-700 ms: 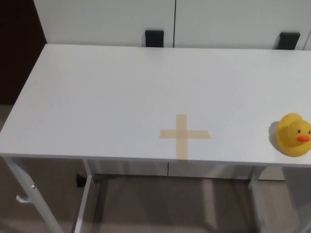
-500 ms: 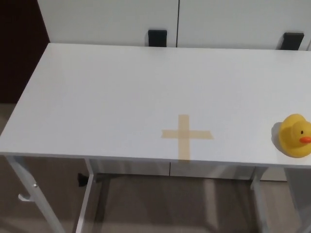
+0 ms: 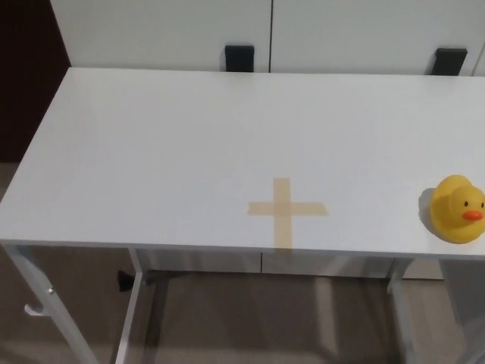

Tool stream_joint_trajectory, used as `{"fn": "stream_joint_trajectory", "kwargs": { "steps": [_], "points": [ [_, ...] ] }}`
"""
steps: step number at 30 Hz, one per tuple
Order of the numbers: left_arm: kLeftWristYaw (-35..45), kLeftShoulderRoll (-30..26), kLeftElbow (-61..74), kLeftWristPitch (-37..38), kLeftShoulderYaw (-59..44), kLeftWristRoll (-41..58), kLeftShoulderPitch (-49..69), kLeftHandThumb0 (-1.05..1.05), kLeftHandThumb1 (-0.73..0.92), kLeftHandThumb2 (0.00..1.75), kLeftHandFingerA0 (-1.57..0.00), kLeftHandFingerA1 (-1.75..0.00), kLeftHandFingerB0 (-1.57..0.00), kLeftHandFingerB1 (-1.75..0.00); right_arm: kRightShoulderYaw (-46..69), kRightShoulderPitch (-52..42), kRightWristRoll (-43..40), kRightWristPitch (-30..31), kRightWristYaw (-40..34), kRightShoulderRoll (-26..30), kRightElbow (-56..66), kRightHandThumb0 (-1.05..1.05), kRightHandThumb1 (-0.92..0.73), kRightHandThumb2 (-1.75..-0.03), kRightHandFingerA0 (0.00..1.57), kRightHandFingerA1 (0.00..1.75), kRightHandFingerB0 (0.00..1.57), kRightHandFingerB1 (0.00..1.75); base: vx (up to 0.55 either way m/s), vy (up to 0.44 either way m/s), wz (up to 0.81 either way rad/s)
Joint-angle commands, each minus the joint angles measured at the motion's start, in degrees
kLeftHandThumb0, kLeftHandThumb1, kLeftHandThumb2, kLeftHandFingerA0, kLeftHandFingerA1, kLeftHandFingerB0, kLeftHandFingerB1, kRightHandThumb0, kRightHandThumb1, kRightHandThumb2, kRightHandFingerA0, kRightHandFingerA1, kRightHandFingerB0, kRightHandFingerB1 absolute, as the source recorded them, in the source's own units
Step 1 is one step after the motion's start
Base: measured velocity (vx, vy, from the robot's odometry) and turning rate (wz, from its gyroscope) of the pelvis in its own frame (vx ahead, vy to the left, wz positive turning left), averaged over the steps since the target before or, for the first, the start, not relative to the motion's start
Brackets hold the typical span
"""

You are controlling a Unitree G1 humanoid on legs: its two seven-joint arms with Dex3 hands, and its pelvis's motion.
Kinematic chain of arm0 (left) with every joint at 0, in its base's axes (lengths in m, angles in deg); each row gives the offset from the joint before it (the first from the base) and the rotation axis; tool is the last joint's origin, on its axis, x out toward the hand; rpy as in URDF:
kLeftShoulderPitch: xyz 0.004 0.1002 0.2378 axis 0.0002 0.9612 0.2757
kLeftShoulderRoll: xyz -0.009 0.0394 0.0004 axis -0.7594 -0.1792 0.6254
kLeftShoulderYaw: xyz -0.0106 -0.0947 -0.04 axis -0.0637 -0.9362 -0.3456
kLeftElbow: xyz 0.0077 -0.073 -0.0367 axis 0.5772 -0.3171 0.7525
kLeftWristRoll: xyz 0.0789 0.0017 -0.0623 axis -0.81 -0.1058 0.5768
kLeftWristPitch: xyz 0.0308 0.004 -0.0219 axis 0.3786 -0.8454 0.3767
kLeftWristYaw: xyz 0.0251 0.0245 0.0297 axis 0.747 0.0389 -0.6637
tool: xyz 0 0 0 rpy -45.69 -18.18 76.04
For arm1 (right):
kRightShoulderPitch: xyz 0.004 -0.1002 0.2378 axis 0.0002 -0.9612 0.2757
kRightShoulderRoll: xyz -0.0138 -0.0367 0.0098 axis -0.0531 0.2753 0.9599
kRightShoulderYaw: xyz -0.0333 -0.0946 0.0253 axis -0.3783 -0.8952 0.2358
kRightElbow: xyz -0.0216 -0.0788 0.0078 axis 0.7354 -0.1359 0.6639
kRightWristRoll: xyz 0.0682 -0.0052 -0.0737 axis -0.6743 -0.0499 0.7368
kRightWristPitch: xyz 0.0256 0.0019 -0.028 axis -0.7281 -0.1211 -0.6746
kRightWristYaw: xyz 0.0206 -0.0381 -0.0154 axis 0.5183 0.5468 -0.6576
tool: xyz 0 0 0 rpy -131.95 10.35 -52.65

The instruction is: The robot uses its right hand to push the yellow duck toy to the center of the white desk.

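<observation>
A yellow duck toy (image 3: 458, 208) with an orange beak sits upright near the front right corner of the white desk (image 3: 189, 144), its beak turned to the right. A tan tape cross (image 3: 286, 209) marks the desk near its front edge, well to the left of the duck. Neither of my hands shows in the head view.
White cabinet doors stand behind the desk, with two black brackets (image 3: 239, 58) (image 3: 449, 61) at its far edge. Under the front edge run the white desk legs (image 3: 136, 303) over a brown floor. A dark panel (image 3: 26, 68) fills the far left.
My right hand has moved and risen, unseen, and the camera has wobbled sideways a little, so the whole picture shifted. The duck stays in the same place on the desk.
</observation>
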Motion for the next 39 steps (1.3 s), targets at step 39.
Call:
{"fn": "stream_joint_trajectory", "kwargs": {
  "steps": [39],
  "points": [
    [0.0,0.0,0.3,-1.3,0.8,-0.6,0.8,0.4,-0.28,1.4,-1.28,-0.92,-1.18,-0.87,-25.3,12.9,9.8,16.3,-2.8,-21.1,12.4,-0.74,-0.92,-0.7,0.15,0.4,0.16,0.31,0.0,-0.001,0.0]
  ]
}}
